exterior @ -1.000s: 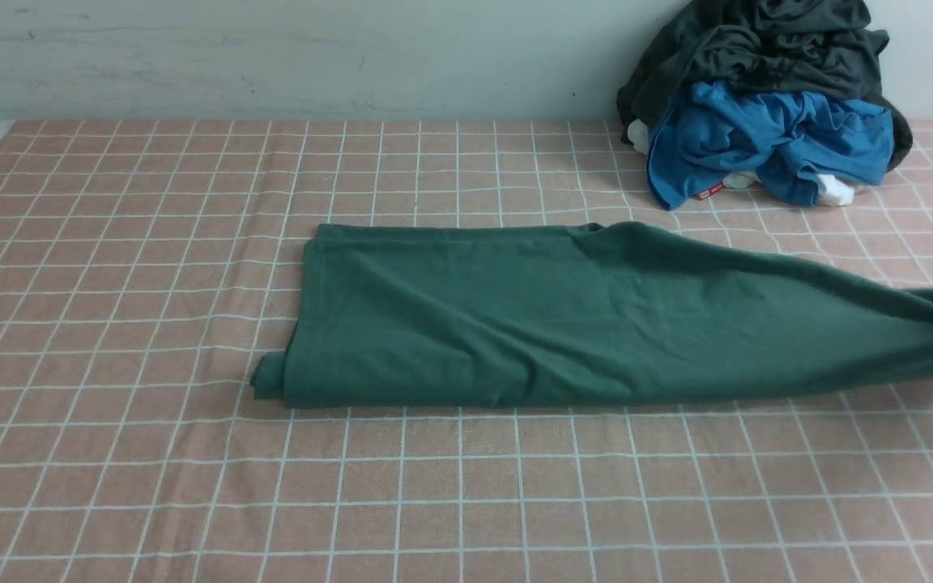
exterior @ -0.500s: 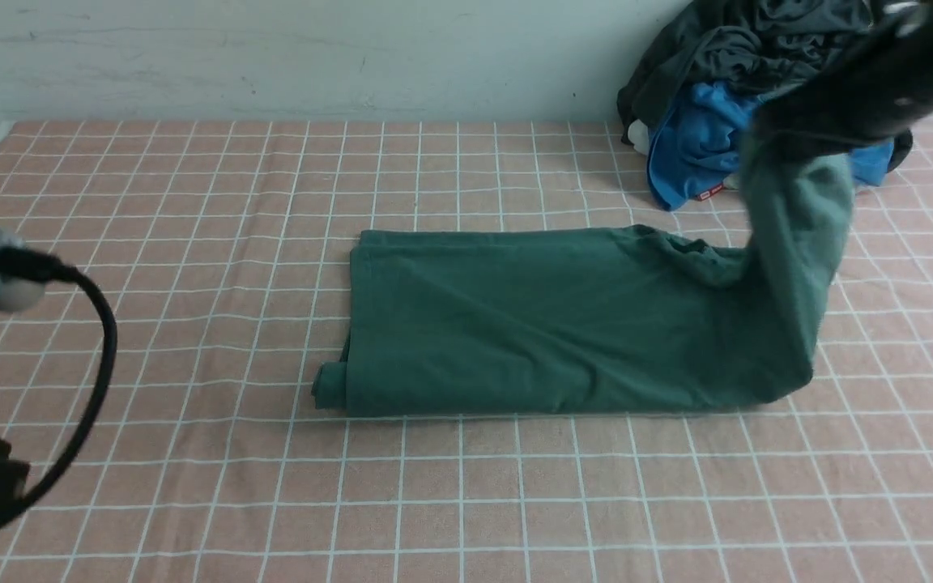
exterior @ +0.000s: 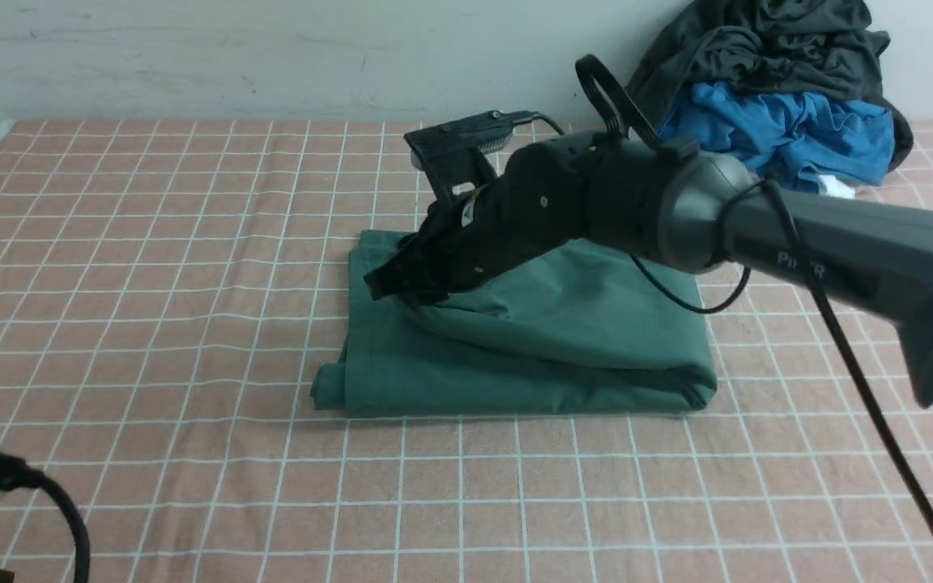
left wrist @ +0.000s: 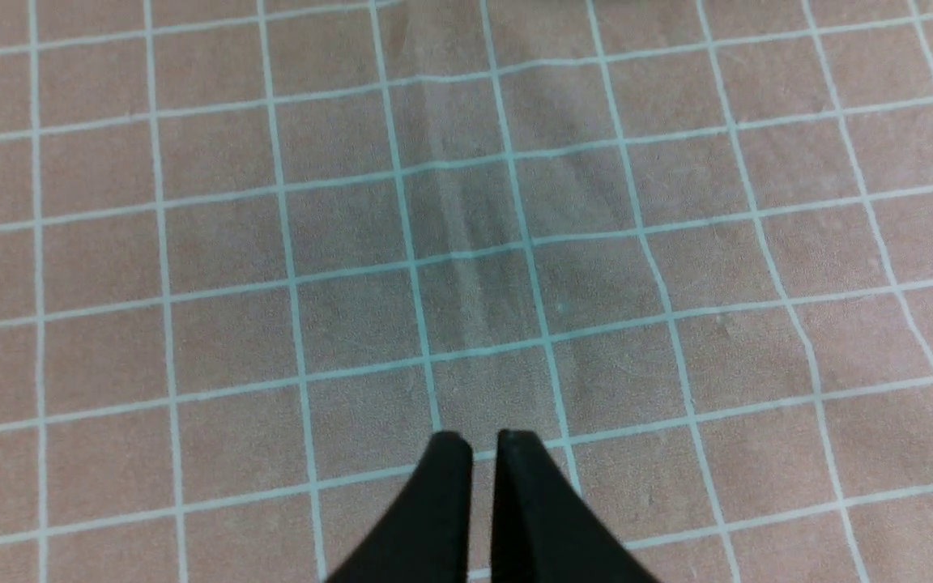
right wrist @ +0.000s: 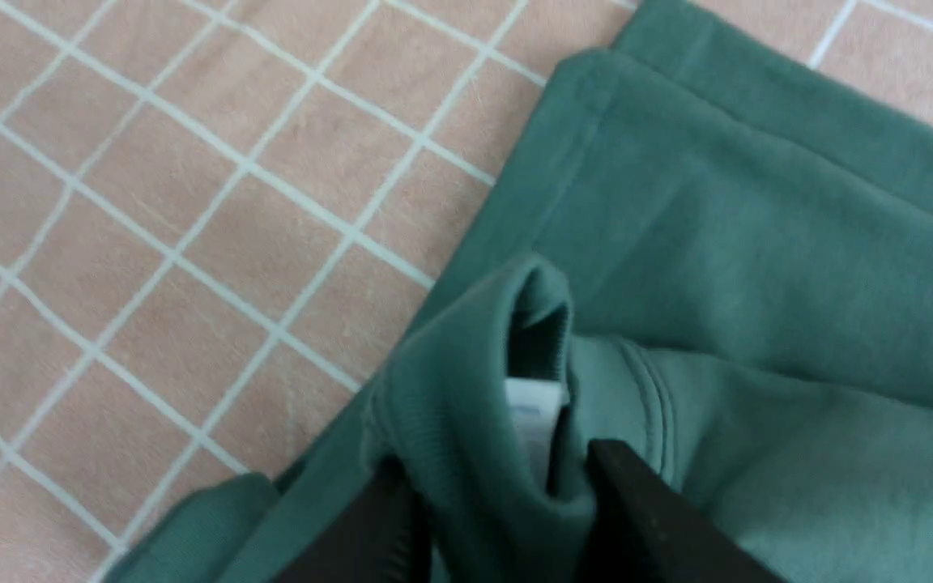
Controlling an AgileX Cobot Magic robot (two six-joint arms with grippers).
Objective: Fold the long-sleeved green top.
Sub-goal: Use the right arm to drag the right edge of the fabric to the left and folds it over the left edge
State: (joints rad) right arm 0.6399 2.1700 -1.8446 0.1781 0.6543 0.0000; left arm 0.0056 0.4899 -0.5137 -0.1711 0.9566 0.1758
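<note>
right claw (right wrist: 507,461) parted astride collar (right wrist: 543,300) of green top (exterior: 555,348) (folded); left claw (left wrist: 483,441) closed.

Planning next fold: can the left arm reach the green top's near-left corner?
Likely yes: bare tablecloth lies before that corner of the green top, and the right gripper sits at its left edge.

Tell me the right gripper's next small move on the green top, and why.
Probably lift the right gripper straight up off the green top. It lies folded in half, and the jaws stand apart with the ribbed collar between them, so a sideways pull might drag the fold open.
</note>
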